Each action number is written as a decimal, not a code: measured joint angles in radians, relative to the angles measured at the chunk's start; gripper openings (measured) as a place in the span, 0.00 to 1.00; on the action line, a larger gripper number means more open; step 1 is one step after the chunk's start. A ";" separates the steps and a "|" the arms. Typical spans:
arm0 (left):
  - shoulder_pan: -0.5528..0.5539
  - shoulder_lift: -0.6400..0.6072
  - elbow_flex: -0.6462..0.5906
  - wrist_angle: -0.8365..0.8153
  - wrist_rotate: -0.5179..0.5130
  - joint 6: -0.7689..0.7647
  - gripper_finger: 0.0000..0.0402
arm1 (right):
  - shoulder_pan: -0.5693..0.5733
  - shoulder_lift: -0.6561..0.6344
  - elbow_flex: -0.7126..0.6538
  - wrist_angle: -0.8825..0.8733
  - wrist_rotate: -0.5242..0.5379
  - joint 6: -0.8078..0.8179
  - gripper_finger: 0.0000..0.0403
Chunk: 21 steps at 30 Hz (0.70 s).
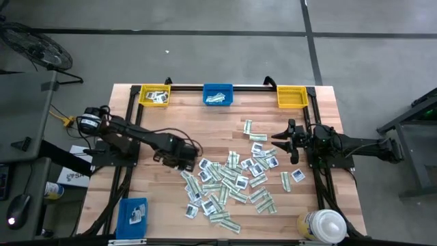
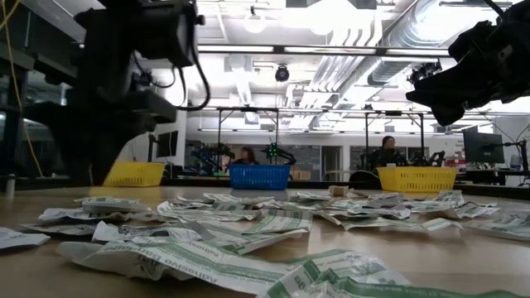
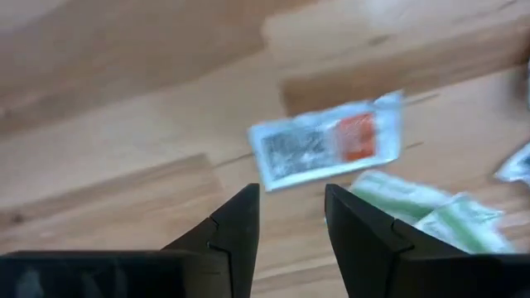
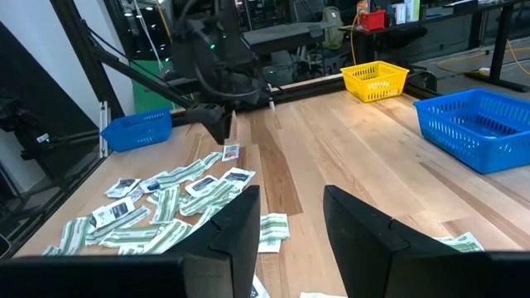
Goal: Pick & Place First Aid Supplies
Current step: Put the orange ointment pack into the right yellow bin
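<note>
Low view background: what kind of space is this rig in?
Likely a robotics lab or open workshop. Exposed ceiling ducts, more arm rigs on benches behind the table, and seated people at workstations. The wooden table itself is set with sorting bins and scattered packets.

Yellow bins (image 1: 155,96): two. Blue bins (image 1: 218,94): two. White-capped bottle (image 1: 324,225): one. Packets (image 1: 232,181): dozens, uncountable.

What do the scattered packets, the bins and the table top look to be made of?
Packets: thin matte paper, likely; they lie flat, creased and printed. Yellow bin and blue bin: moulded plastic mesh, by the lattice walls and uniform colour. Table top: pale wood planks with visible grain and seams, with a slight sheen that suggests a sealed finish.
</note>
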 joint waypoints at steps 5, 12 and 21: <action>-0.023 0.000 -0.023 -0.022 -0.071 -0.074 0.34 | 0.000 0.000 0.000 0.000 0.000 0.000 0.32; -0.023 0.002 -0.047 0.063 -0.071 -0.072 0.34 | 0.000 0.000 0.000 0.000 0.000 0.000 0.32; -0.022 0.003 -0.131 0.131 -0.061 -0.098 0.33 | 0.000 0.000 0.000 0.000 0.000 0.000 0.32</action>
